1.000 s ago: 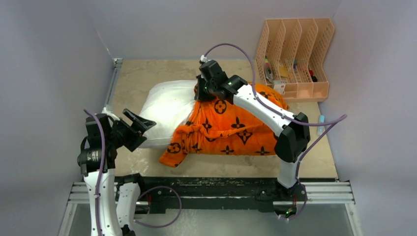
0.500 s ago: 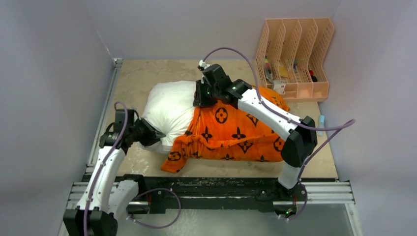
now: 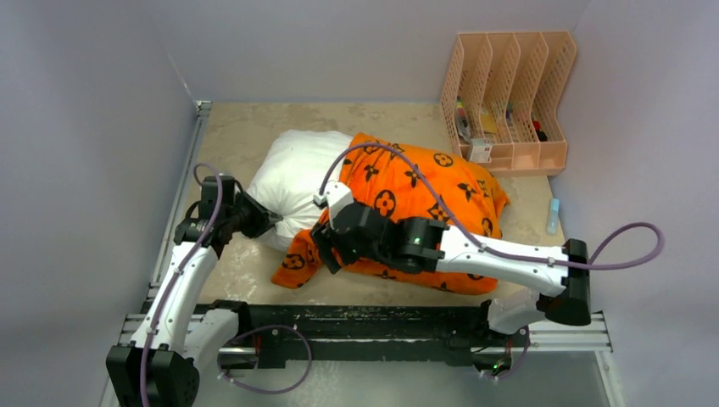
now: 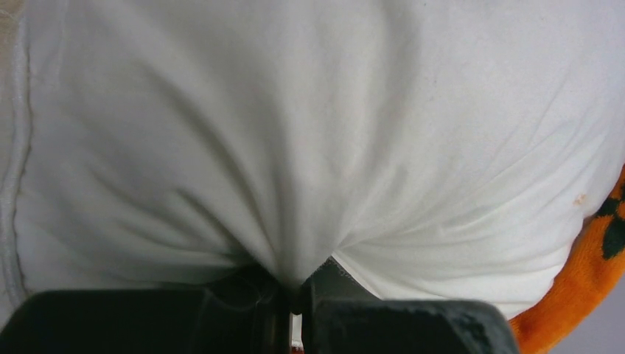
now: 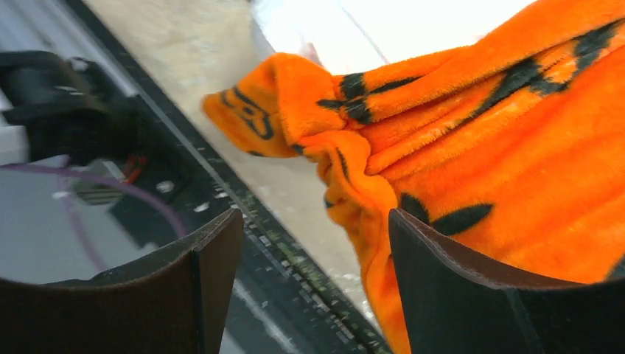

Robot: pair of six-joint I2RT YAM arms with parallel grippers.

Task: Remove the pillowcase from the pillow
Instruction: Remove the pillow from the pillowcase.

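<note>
– Jaws of the left gripper (image 4: pixel 295 299) first: what are they doing?

– Clamped shut on a pinch of white fabric at the near corner of the pillow's (image 3: pixel 292 174) bare end. The wrist view shows the cloth drawn into tight creases running down into the closed jaws. A second ago they stood wide open, just off that corner.

– And the right gripper (image 5: pixel 317 243)?

– The reverse. It was shut on the pillowcase (image 3: pixel 424 182) at the pillow's far edge, where the orange meets the white. Now its jaws are spread with nothing pinched, and the arm has swung round to the pillow's near side, well above the worktop (image 3: pixel 246 127). The bunched near hem of the pillowcase hangs just ahead of them.

– Where does that leave the pillowcase?

– It is not off yet. It covers most of the pillow, from roughly the middle to the end away from the left gripper, and only the end by that gripper is bare. A loose orange flap lies on the worktop at the pillow's near side.

– So what does the swap mean?

– I'd judge it a handover: the left now anchors the pillow, freeing the right to take the near hem and draw the cover off away from the bare end.
</note>
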